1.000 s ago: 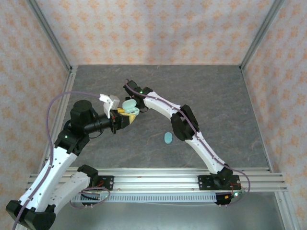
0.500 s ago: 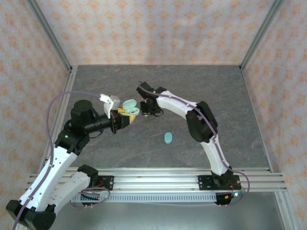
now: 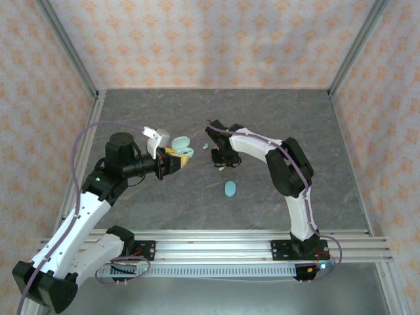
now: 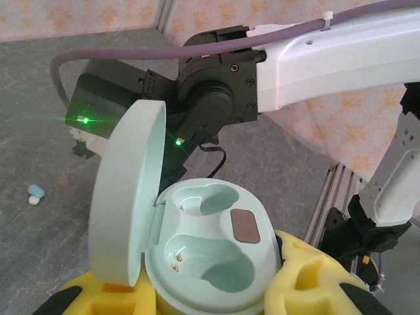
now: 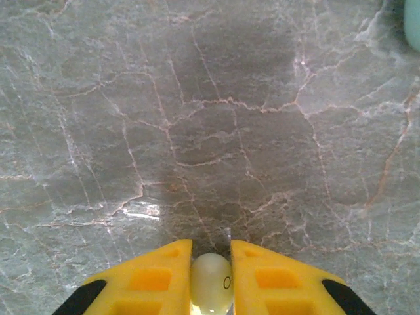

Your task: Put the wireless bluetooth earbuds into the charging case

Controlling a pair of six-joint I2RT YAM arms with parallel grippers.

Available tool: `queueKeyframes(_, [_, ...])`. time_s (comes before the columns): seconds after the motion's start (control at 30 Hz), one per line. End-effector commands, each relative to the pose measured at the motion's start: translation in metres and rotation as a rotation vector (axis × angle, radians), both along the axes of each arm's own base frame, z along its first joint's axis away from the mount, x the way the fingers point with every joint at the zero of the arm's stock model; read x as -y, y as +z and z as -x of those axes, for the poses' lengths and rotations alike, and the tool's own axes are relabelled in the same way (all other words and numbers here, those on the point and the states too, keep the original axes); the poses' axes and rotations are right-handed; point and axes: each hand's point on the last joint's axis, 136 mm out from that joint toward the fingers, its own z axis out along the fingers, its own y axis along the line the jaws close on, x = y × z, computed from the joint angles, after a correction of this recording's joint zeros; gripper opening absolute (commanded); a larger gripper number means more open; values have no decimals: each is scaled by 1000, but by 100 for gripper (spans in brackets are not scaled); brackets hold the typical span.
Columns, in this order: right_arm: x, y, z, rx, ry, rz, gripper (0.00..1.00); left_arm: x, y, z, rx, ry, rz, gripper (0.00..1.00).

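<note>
The white right arm [image 3: 262, 146] has swung away from the open mint-green oval plastic charging case [image 4: 210, 256] to the grey marbled tabletop [image 3: 295, 118] just right of it. The left gripper [image 4: 203, 292] stays clamped on that case's base, lid up, both wells empty. The right gripper [image 5: 210, 251] pinches a whitish pebble-like plastic earbud [image 5: 211, 285] between its yellow pads, likely for carrying back to the case, and a blue-and-white earbud [image 4: 35, 191] lies on the table near the case's right side.

A grey marbled worktop [image 3: 151, 111] with pale veins lies under even light. Peach-patterned walls [image 3: 210, 39] enclose it on three sides, joined by aluminium corner posts [image 3: 70, 49].
</note>
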Motion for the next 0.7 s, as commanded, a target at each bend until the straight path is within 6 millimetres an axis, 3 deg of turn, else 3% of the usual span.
queueKeyframes(0.0, [4,-5,9,-36,9,22,25,1,6,-3,52,-14,7,10])
queueKeyframes(0.17, [3,4,8,-25,-7,4,32,0,4,-3,49,-11,3,10])
queueKeyframes(0.47, [2,22,10,-8,-40,-54,33,1,3,-4,48,-12,-1,10])
queueKeyframes(0.67, [3,14,16,-46,-38,-97,33,2,5,-5,48,-18,-1,10])
